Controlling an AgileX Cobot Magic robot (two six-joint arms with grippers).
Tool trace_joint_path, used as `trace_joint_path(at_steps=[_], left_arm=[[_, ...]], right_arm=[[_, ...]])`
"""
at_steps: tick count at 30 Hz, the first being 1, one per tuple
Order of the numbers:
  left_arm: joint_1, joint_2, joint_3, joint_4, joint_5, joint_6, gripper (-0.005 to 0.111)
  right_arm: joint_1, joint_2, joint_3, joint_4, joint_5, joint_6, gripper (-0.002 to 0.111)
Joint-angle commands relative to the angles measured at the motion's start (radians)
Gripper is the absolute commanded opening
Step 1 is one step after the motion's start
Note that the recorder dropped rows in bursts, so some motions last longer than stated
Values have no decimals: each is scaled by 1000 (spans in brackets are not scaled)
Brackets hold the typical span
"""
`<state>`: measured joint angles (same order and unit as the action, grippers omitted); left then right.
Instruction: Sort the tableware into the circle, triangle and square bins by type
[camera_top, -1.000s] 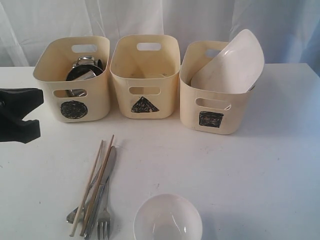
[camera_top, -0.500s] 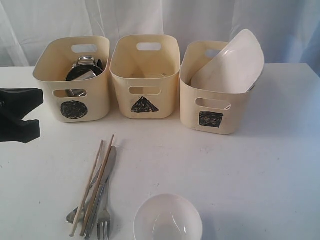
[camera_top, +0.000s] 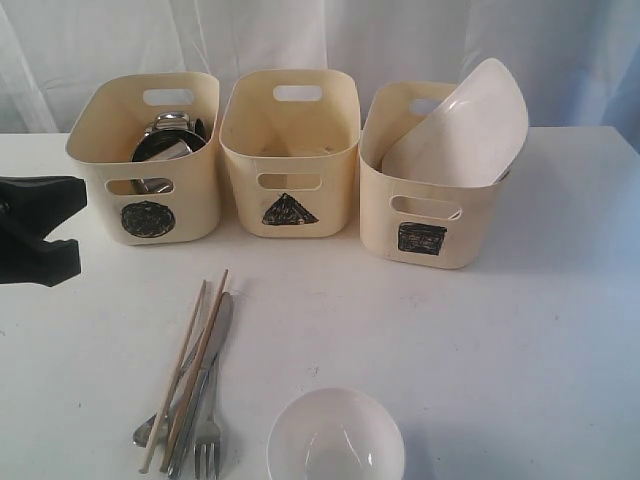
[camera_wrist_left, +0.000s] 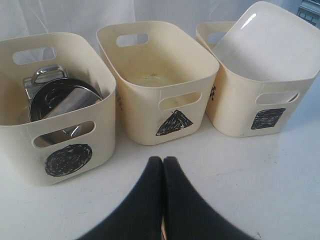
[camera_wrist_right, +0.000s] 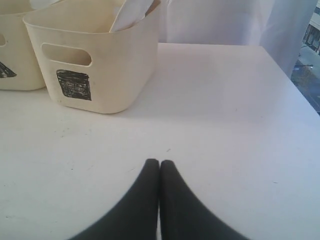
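Observation:
Three cream bins stand in a row at the back. The circle bin (camera_top: 148, 160) holds steel mugs and a steel bowl (camera_wrist_left: 60, 102). The triangle bin (camera_top: 290, 150) looks bare inside. A white square plate (camera_top: 465, 125) leans in the square bin (camera_top: 430, 210). On the table in front lie wooden chopsticks (camera_top: 195, 350), a knife (camera_top: 212, 345), a fork (camera_top: 208, 440) and a spoon (camera_top: 146, 430), bunched together. A white bowl (camera_top: 335, 440) sits at the front edge. My left gripper (camera_wrist_left: 163, 162) is shut and holds nothing, in front of the bins. My right gripper (camera_wrist_right: 159, 164) is shut, empty, over bare table right of the square bin (camera_wrist_right: 95, 60).
The left arm's black body (camera_top: 35, 230) shows at the exterior view's left edge. A white curtain hangs behind the bins. The table's right edge (camera_wrist_right: 295, 85) runs near the right gripper.

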<state>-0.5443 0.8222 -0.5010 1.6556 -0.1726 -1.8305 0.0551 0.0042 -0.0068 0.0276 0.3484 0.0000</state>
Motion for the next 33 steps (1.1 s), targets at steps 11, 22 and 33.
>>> trace_joint_path(at_steps=[11, 22, 33], left_arm=[[-6, -8, 4, 5, 5, 4, 0], [-6, -7, -51, -26, -34, 38, 0], [-2, 196, -186, -70, 222, -72, 0]], right_arm=[[-7, -4, 7, 2, 2, 0, 0], [-7, -4, 7, 2, 2, 0, 0], [-7, -4, 7, 2, 2, 0, 0]])
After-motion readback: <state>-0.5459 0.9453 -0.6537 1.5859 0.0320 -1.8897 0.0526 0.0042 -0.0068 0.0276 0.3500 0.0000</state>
